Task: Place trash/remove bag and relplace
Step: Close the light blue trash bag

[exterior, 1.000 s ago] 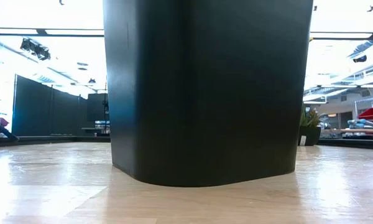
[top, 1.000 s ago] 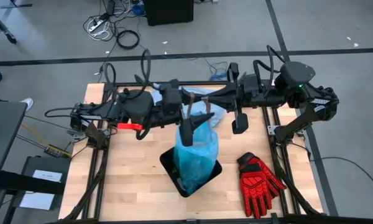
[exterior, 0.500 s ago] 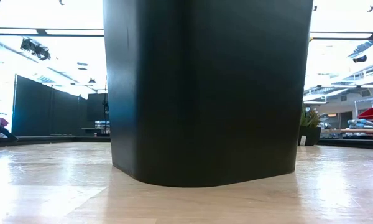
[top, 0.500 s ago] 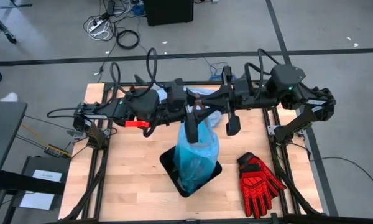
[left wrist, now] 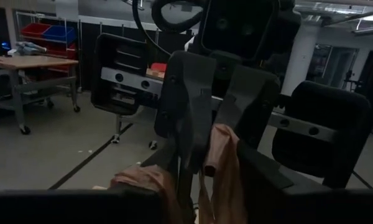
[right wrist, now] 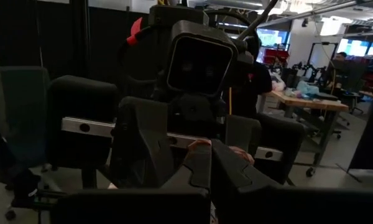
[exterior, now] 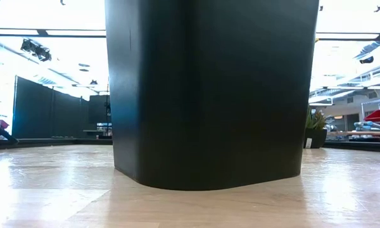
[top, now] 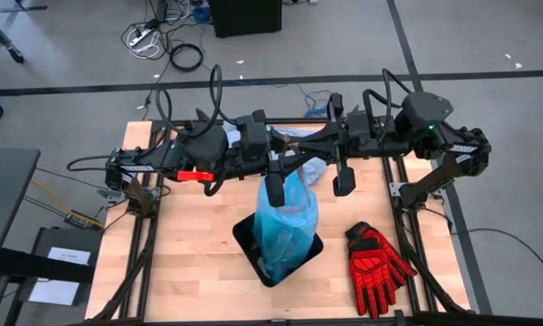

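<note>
Both grippers, left (top: 285, 168) and right (top: 296, 166), meeting nose to nose above the bin (top: 278, 246), the left part open around and the right pinched tight on the top of the bag (top: 287, 217) standing stretched up out of it.

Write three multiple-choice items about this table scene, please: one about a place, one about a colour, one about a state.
1. Where does the red glove lie?
A. inside the bin
B. on the table, beside the bin on the right arm's side
C. on the floor

2. What colour is the bin?
A. white
B. green
C. black

3. In what state is the bag?
A. lying flat on the table
B. pulled up tall above the bin, its top gathered at the left gripper
C. folded inside the bin, out of sight

Answers: 1 B, the high view shows the glove on the wood beside the bin. 2 C, the low view shows a black wall. 3 B, the high view shows the cyan bag rising from the bin to the gripper.
</note>
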